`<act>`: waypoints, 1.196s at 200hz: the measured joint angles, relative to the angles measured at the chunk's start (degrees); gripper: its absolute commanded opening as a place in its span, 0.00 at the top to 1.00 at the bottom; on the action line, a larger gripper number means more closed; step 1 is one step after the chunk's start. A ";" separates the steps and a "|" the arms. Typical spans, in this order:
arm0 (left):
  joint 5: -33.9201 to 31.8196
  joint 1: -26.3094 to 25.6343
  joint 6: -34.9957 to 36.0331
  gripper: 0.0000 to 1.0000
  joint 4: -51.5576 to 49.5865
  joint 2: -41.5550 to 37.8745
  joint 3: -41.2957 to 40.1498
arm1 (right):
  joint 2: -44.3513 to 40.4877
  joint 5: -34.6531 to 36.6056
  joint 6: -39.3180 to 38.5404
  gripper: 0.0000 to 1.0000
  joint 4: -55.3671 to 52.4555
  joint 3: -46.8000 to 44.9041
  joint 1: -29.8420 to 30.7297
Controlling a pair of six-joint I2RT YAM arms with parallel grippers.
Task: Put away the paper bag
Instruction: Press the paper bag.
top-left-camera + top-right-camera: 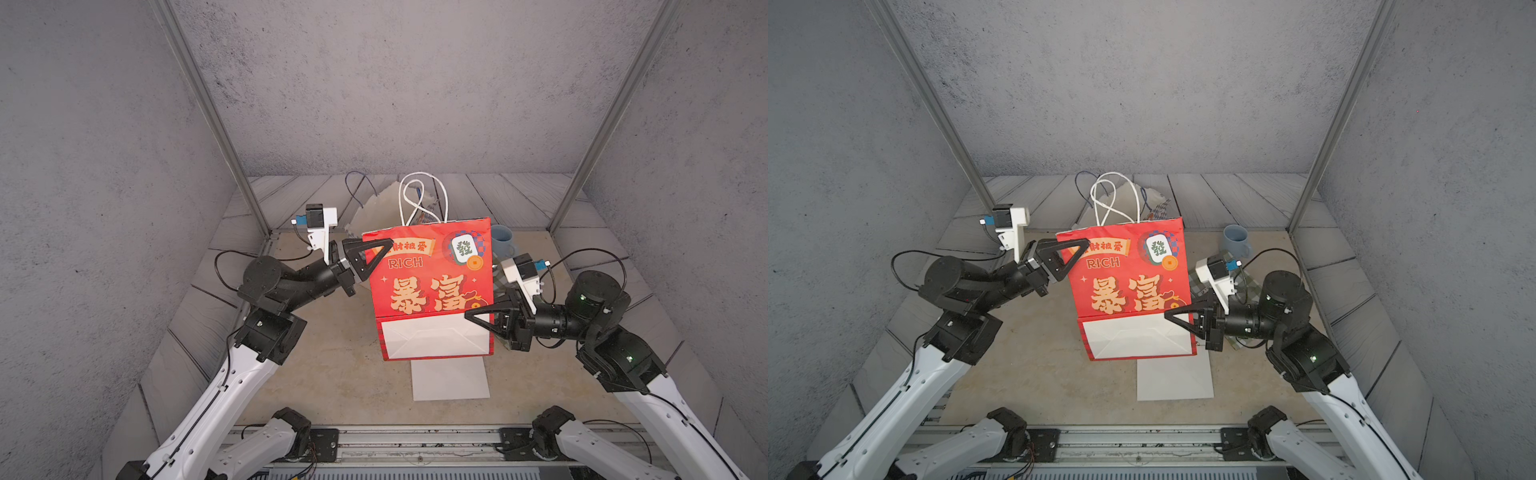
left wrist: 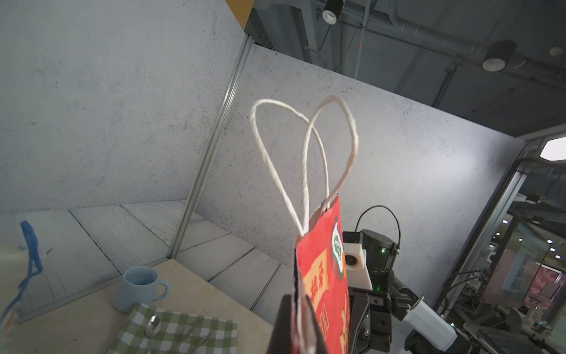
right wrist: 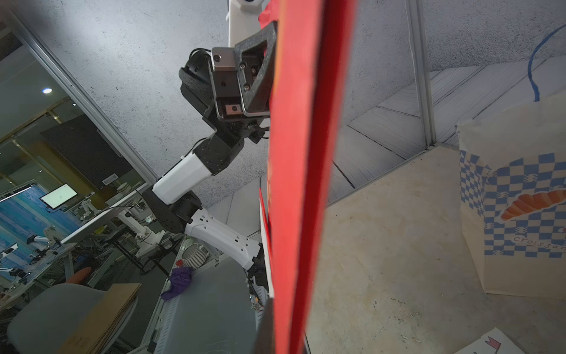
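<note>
Beige tabletop (image 1: 324, 374), red paper bag (image 1: 432, 291) held up.
left gripper (image 1: 386, 246), right gripper (image 1: 471, 313) both pinching its edges; move them together.

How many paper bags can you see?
2. The red paper bag is held up in the middle. The blue-checkered croissant bag stands behind it, mostly hidden from above. The flat white sheet in front might be another; unclear.
</note>
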 measured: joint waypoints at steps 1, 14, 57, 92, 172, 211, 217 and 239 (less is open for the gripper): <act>0.00 0.00 0.00 0.97 0.00 0.00 0.00 | -0.02 0.00 0.00 1.00 -0.02 0.00 0.00; 0.35 0.00 0.11 0.74 -0.04 0.00 0.00 | -0.20 0.11 0.00 1.00 -0.24 -0.15 0.00; 0.11 0.28 -0.17 0.70 -0.02 -0.24 0.31 | -0.50 0.09 0.26 1.00 -1.03 -0.92 0.00; 0.39 0.37 0.76 0.89 -1.29 0.39 1.60 | -0.48 0.50 0.22 1.00 -1.11 -0.92 0.00; 1.73 0.85 1.66 0.01 -5.60 0.96 3.02 | -0.46 4.39 -0.28 1.00 -1.07 1.11 0.00; 6.45 0.92 3.30 0.01 -9.11 -0.28 3.23 | -0.44 9.55 -1.75 1.00 0.17 4.52 0.00; 7.48 0.92 3.54 0.01 -9.70 -0.37 3.34 | -0.39 10.21 -1.75 1.00 0.61 4.87 0.00; 10.71 0.92 4.04 0.01 -11.21 -0.94 3.43 | 0.39 12.20 -2.12 1.00 1.73 6.95 0.00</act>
